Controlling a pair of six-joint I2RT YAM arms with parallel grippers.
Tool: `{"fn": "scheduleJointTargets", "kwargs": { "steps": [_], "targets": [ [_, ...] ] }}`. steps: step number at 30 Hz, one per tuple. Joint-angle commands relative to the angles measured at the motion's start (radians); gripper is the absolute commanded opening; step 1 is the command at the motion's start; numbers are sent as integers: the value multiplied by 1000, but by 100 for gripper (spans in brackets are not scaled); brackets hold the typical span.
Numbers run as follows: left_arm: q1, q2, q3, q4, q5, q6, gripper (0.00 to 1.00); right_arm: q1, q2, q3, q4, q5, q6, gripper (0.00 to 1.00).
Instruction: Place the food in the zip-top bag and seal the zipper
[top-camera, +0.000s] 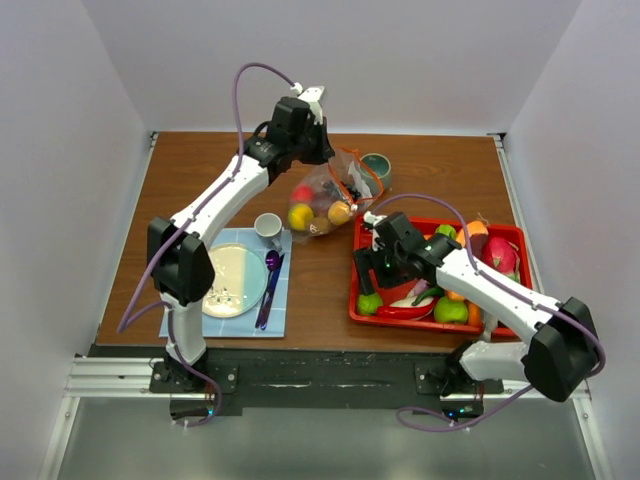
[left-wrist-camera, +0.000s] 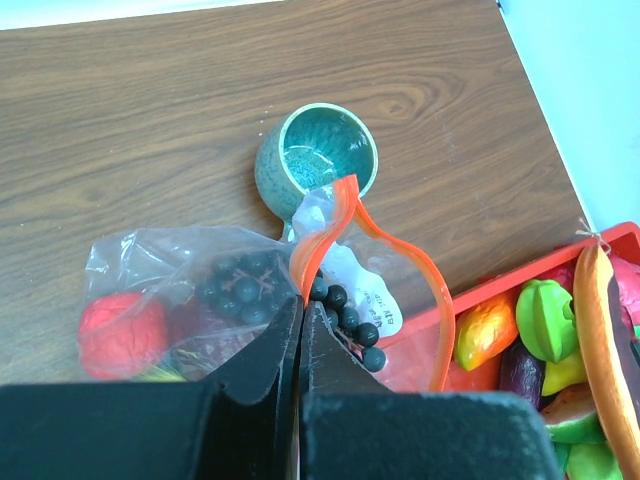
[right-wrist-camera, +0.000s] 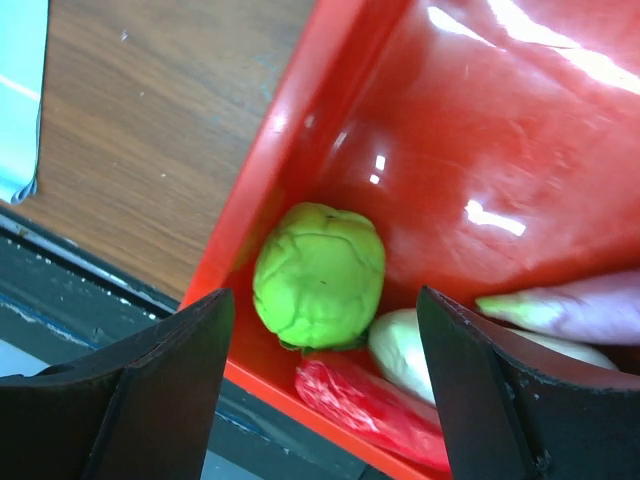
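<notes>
The zip-top bag (top-camera: 322, 200) lies at mid-table, clear and crinkly, with dark grapes (left-wrist-camera: 240, 285) and a red fruit (left-wrist-camera: 120, 332) inside. Its orange-red zipper (left-wrist-camera: 345, 215) loops open. My left gripper (left-wrist-camera: 300, 308) is shut on the bag's mouth edge and holds it up. My right gripper (right-wrist-camera: 325, 300) hangs open over the near left corner of the red tray (right-wrist-camera: 300, 150), its fingers either side of a green round fruit (right-wrist-camera: 320, 275) without touching it. A red chili (right-wrist-camera: 370, 405) and a pale piece lie beside that fruit. More food fills the tray (top-camera: 500, 235).
A teal cup (left-wrist-camera: 318, 160) stands just behind the bag. At the left, a white cup (top-camera: 267, 228), a plate (top-camera: 235, 278) and a purple spoon (top-camera: 272, 268) rest on a blue mat. The tray's wall rises close to my right fingers.
</notes>
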Motion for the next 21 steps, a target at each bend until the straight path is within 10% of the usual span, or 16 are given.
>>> {"fn": "scheduleJointTargets", "kwargs": {
  "steps": [1, 21],
  "targets": [
    [-1, -6, 64, 30, 1, -2, 0, 41, 45, -13, 54, -54, -28, 78],
    [1, 28, 110, 7, 4, -1, 0, 75, 15, -13, -43, 85, 55, 71]
  ]
}}
